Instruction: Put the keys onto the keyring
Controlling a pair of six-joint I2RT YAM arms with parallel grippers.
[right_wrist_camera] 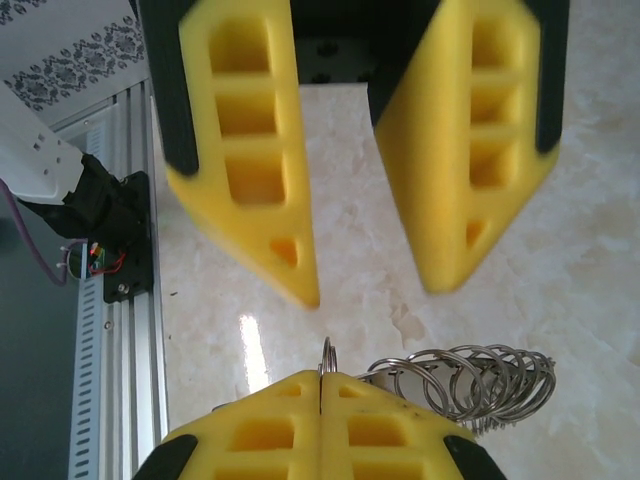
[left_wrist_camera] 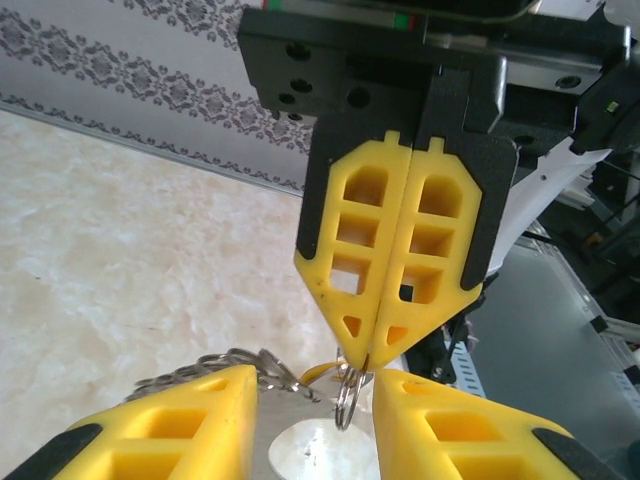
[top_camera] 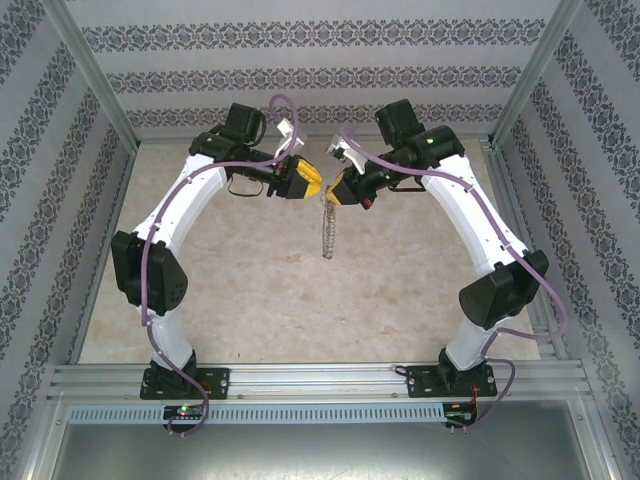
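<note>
The two grippers met tip to tip over the far middle of the counter (top_camera: 250, 290). The right gripper (left_wrist_camera: 362, 355) had its yellow fingers pressed together. They pinched one small silver ring at the top end of the keyring (top_camera: 326, 230). The rest of the keyring was a string of silver rings linked one after another. It hung down from that gripper over the counter. I could not tell if its low end touched the counter.

The left gripper (right_wrist_camera: 370, 290) had its fingers spread apart, and nothing was between them. Its tips pointed at the pinched ring and were near it.

A small yellow bit (left_wrist_camera: 318, 372) sat just left of that ring, too small to tell what it was.
</note>
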